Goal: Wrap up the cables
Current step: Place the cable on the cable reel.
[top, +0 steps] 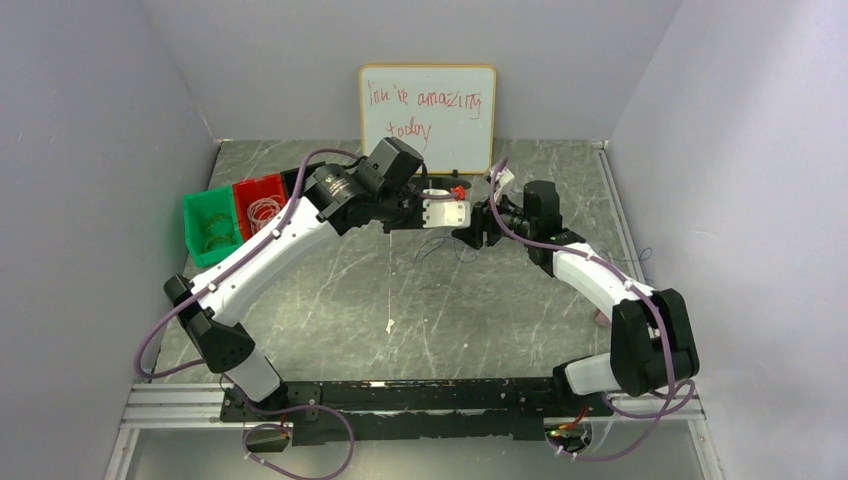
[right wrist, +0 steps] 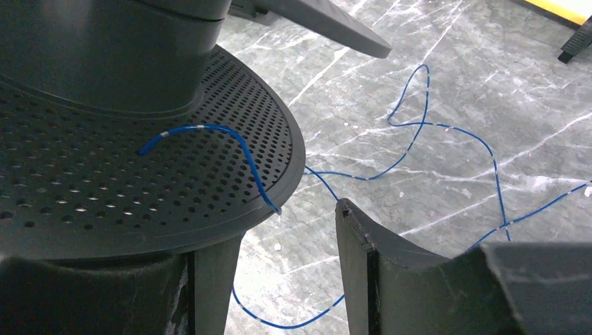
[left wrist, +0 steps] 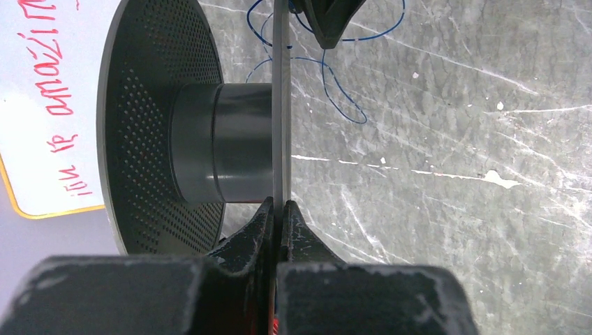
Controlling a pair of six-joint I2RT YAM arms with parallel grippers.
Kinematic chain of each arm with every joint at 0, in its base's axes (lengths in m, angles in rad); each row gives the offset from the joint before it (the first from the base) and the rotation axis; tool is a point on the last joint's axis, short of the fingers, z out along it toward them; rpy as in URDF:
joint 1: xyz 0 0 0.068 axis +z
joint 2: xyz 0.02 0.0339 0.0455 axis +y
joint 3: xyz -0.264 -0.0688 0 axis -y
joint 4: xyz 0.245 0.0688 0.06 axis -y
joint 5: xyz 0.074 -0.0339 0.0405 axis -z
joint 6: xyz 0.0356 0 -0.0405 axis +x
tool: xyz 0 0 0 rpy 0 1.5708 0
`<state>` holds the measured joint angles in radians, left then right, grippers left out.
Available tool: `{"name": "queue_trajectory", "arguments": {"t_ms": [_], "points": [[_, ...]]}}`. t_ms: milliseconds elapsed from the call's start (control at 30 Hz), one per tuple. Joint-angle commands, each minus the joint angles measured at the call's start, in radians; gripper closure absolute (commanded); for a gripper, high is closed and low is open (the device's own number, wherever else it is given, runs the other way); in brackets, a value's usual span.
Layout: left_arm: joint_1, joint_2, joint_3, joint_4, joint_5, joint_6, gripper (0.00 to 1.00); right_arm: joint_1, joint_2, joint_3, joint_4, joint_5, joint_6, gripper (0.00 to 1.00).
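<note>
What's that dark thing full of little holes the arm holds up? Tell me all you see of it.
A spool: two round dark grey flanges dotted with small holes, joined by a smooth bare hub, plastic by its look. The left gripper pinches one flange's rim, holding it above the table. A thin blue cable end pokes out through a hole in a flange and bends towards its rim, beside the open right gripper.

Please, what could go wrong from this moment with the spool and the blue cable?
The cable end only sits loose in a hole in the spool flange, so it may slide out. The left tool pinches only a thin flange edge; the spool might tilt. Loose loops on the table could tangle.
</note>
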<state>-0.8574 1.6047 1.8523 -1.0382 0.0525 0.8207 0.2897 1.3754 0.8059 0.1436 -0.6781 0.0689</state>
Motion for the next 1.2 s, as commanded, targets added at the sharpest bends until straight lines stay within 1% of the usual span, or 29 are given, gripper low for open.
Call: {"name": "queue_trajectory", "arguments": {"t_ms": [0, 100, 233, 300, 367, 467, 700, 900, 1167], "points": [[-0.004, -0.005, 0.033, 0.086, 0.022, -0.004, 0.97, 0.014, 0.012, 0.01, 0.087, 0.006, 0.035, 0.46], [-0.003, -0.003, 0.035, 0.086, 0.023, -0.005, 0.97, 0.028, 0.026, 0.021, 0.084, 0.038, 0.034, 0.47], [-0.004, -0.002, 0.039, 0.084, 0.026, -0.011, 0.97, 0.043, 0.05, 0.029, 0.077, 0.068, 0.025, 0.53], [-0.003, -0.002, 0.041, 0.082, 0.029, -0.015, 0.97, 0.046, 0.057, 0.027, 0.08, 0.074, 0.021, 0.58], [-0.003, -0.003, 0.042, 0.082, 0.03, -0.017, 0.98, 0.046, 0.06, 0.026, 0.085, 0.085, 0.021, 0.6], [-0.004, -0.006, 0.038, 0.08, 0.033, -0.02, 0.97, 0.046, 0.053, 0.018, 0.121, 0.071, 0.047, 0.57], [-0.002, -0.012, 0.036, 0.083, 0.036, -0.03, 0.97, 0.045, 0.074, 0.029, 0.16, 0.045, 0.096, 0.55], [0.003, -0.012, 0.045, 0.077, 0.053, -0.046, 0.97, 0.037, 0.099, 0.042, 0.221, 0.018, 0.179, 0.53], [0.006, -0.011, 0.056, 0.069, 0.071, -0.054, 0.97, 0.037, 0.116, 0.042, 0.247, 0.017, 0.203, 0.53]]}}
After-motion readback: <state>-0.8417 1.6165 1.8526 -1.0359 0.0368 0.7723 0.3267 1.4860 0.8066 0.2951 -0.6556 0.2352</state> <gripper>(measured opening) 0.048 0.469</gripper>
